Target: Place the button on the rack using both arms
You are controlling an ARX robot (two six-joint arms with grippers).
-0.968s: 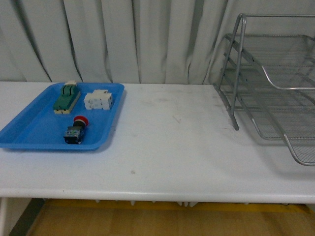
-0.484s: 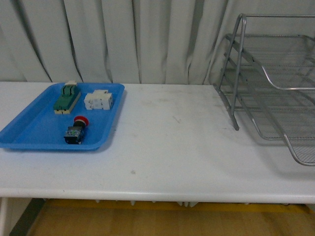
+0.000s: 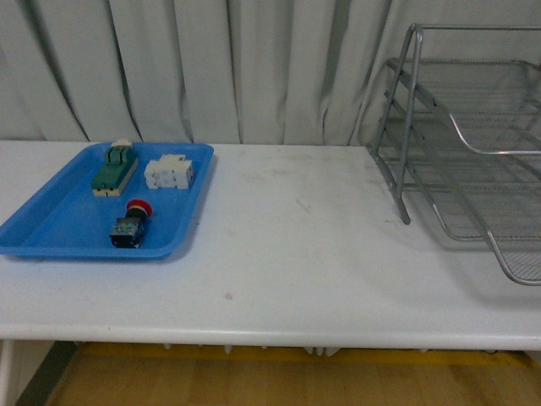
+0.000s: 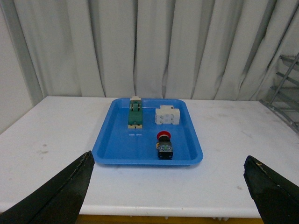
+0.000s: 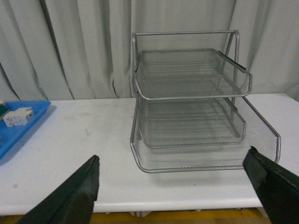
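The left tool (image 4: 168, 161) is open, its black jaws spread wide apart and clear of everything. It hangs above the near edge of the white bench (image 4: 46, 140) and faces a shallow blue tray (image 4: 121, 144). Straight ahead of the gap between the jaws, the button (image 4: 164, 144) lies on its side in the near part of the tray, apart from the tool. Its round red cap points away from the tool toward the curtain, and its dark blocky body is toward the tray's near rim. Only that low rim lies between the tool and the button.

Farther back in the tray, a green and cream switch (image 4: 135, 115) lies lengthwise and a white terminal block (image 4: 167, 115) sits just beside it. The block is directly behind the button's red cap, near it but not touching.

The right tool (image 5: 171, 156) is also open, jaws wide apart and gripping nothing. It faces the rack (image 5: 187, 88), a silver three-tier wire-mesh letter tray that stands on the bench with its open fronts toward the tool. The lowest tier reaches nearest to the bench edge.

In the front view neither arm shows. The blue tray (image 3: 59, 220) sits at the left of the bench (image 3: 296, 254) with the button (image 3: 132, 223) near its front right corner. The rack (image 3: 473, 152) stands at the far right, partly cut off by the frame. A wide stretch of bare bench separates the two. A pale pleated curtain (image 3: 211, 68) hangs behind.
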